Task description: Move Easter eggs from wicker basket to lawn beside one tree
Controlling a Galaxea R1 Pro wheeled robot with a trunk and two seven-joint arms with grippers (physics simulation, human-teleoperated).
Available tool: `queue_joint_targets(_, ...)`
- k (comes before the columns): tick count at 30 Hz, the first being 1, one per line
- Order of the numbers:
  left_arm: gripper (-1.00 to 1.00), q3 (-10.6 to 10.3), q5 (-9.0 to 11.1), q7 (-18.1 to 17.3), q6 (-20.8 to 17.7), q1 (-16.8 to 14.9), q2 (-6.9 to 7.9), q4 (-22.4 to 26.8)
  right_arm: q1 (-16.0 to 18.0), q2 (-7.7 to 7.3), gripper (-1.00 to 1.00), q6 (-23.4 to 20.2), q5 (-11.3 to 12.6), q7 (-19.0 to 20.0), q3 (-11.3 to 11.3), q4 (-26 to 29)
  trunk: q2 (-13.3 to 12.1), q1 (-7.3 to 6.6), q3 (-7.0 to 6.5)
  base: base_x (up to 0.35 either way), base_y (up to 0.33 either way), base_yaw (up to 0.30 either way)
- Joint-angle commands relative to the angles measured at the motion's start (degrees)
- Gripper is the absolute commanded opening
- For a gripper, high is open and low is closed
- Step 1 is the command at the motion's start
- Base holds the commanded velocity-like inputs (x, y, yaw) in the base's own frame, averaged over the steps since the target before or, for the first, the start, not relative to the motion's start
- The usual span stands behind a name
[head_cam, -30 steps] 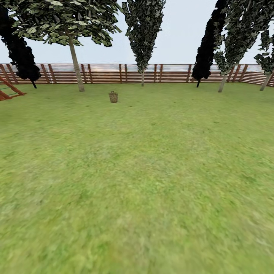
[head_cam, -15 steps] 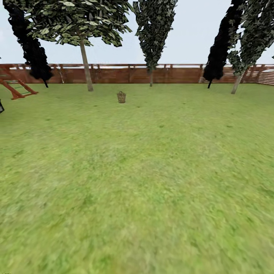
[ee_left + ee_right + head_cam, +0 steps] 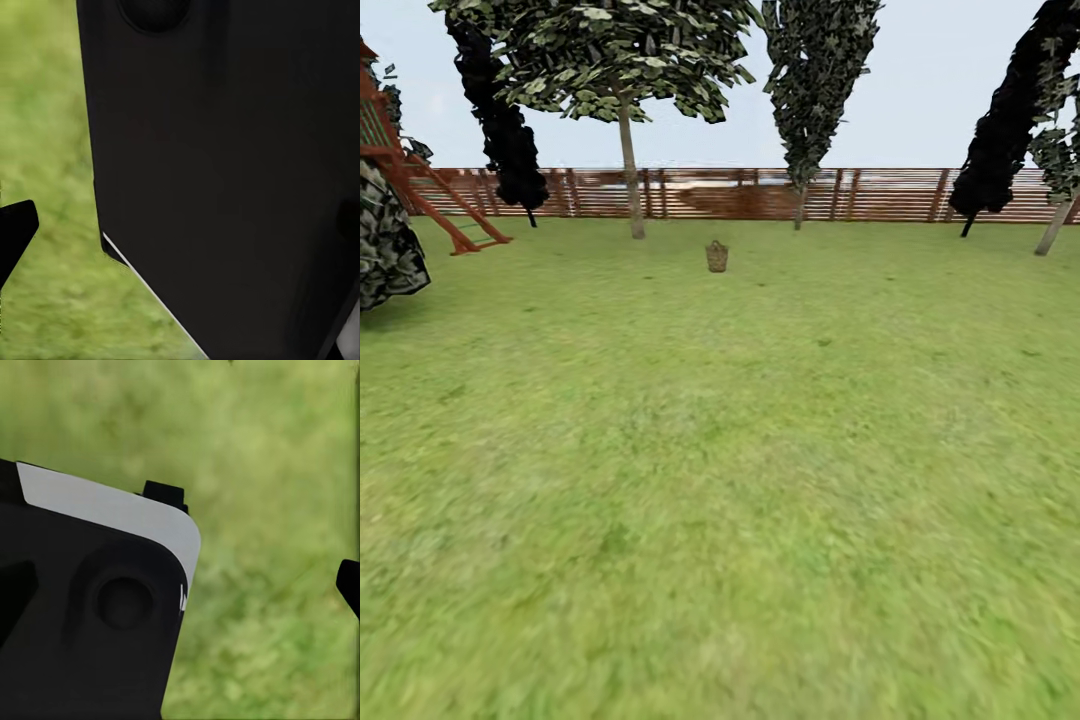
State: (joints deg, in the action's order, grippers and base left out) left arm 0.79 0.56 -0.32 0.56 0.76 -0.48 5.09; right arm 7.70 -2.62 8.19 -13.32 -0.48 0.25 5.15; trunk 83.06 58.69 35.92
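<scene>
— Eggs? Can't spot them from where we stand. That wicker basket (image 3: 717,256) is far off across the lawn (image 3: 720,480), a small brown woven thing sitting to the right of a pale-trunked tree (image 3: 630,170), with the slatted wooden fence (image 3: 760,193) behind it.

— Whatever's inside is too small to see. How do you reckon they'll handle?

— My guess: hard, smooth shells, rounded, light, inclined to slip or roll. I'd pinch across the widest part. The basket looks stiff and ribbed, so it may shift if bumped.

— And the grippers?

— Hard to say. The left wrist view is mostly a dark flat body panel (image 3: 225,172) with blurred grass beside it; the right wrist view has a black housing with a white edge (image 3: 97,607) over the turf. I can't tell whether either pair of fingers is apart or together.

— Grass looks patchy, soft.

— Good for setting eggs down.
</scene>
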Motion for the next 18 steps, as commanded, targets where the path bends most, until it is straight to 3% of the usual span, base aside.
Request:
queue_joint_targets(1,1.0,0.07,0.06,0.02,0.06,0.03,0.02,0.09,0.03,-0.01,1.0,0.17,-0.33,-0.05,0.01,-0.05,0.02,0.03,0.04,0.334,0.0,0.016)
queue_joint_targets(18,1.0,0.09,0.06,0.05,0.06,0.03,0.04,0.09,0.03,-0.02,1.0,0.16,-0.3,-0.05,0.01,-0.05,0.02,0.03,0.04,0.334,0.0,0.002)
